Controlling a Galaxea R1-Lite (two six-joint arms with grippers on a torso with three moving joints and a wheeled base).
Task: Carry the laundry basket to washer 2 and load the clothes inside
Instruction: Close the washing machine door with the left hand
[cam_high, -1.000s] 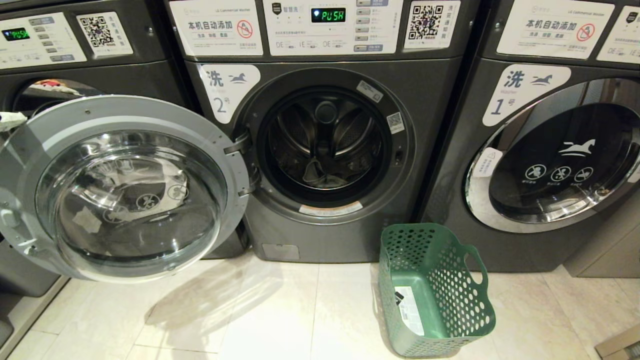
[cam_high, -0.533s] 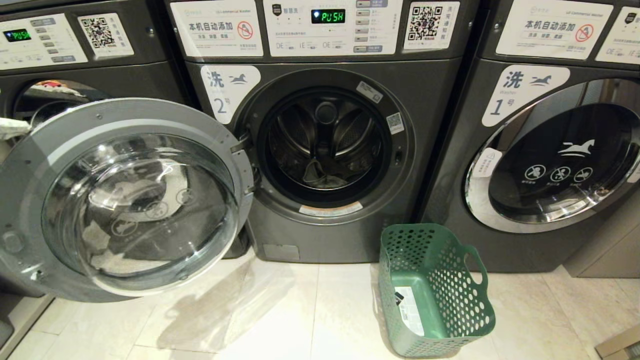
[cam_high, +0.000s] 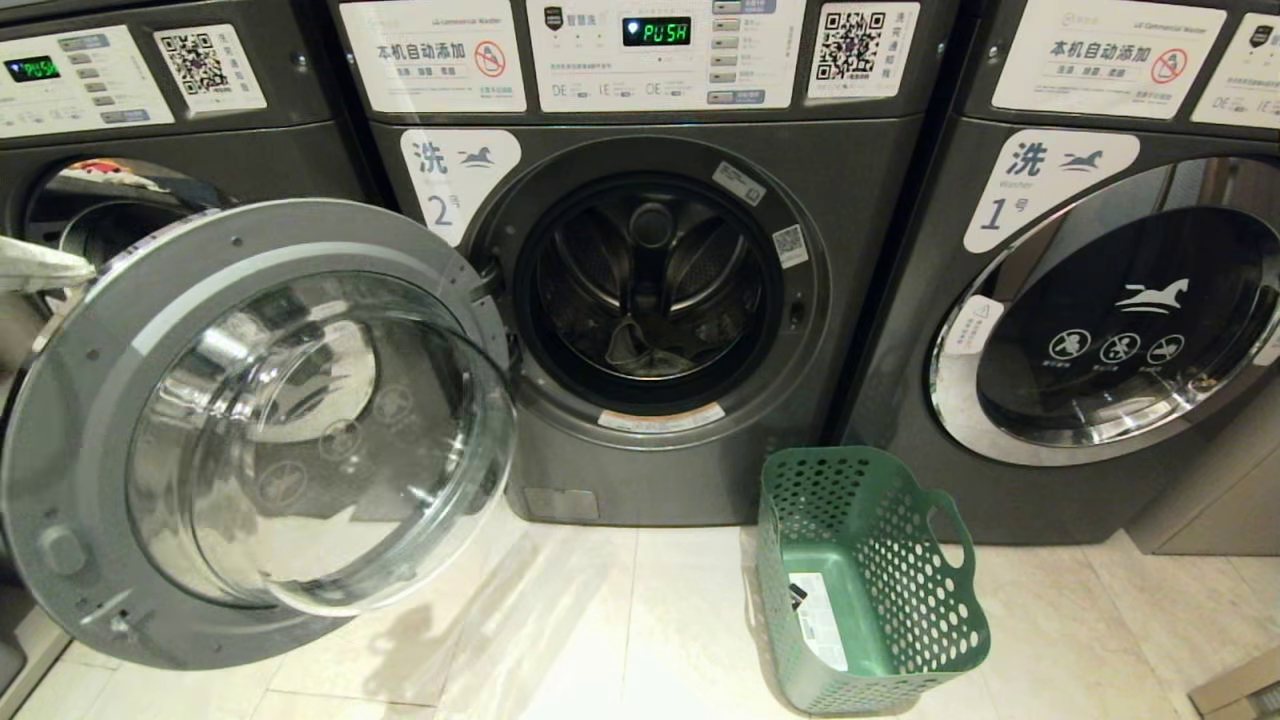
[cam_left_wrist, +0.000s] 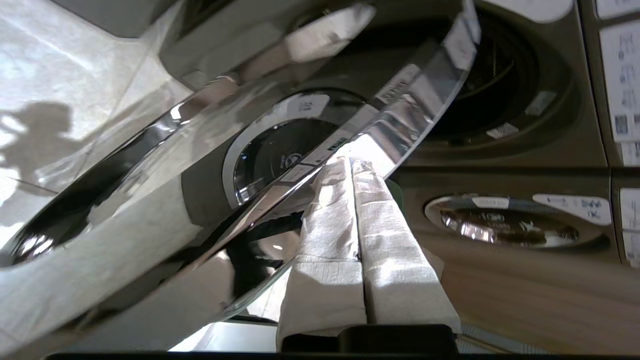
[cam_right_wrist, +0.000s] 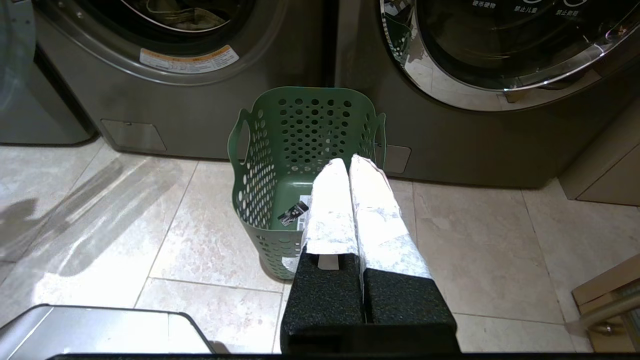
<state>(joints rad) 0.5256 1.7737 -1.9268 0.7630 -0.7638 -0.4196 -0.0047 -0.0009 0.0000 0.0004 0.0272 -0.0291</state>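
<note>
- Laundry basket (cam_high: 872, 580): dark green perforated plastic, rectangular, standing upright on the pale tiled floor (cam_high: 600, 640), just in front of the gap between washer 2 (cam_high: 650, 300) and the washer marked 1 (cam_high: 1100, 300). Slot handle visible on its right wall; white sticker on its base; no garment visible inside.
- Right gripper (cam_right_wrist: 350, 167): cloth-wrapped fingers pressed together, holding nothing, hanging above the near rim of the basket, apart from it.
- Left gripper (cam_left_wrist: 351, 165): cloth-wrapped fingers together, tips at the chrome rim of the open washer door (cam_high: 260, 430), nothing clamped between them. In the head view only a pale wrapped tip shows at the left edge, behind the door's upper rim.
- Washer 2: dark grey front-loader, white label with horse and numeral 2, green display reading PUSH, drum opening uncovered.
- Clothes (cam_high: 645, 355): grey crumpled fabric lying low in the drum of washer 2, well apart from both grippers.
- Washer door: round, grey frame with domed glass, hinged on the left of the opening, swung out at an angle over the floor.
- Washer marked 1: door shut, chrome rim, to the right of the basket.
</note>
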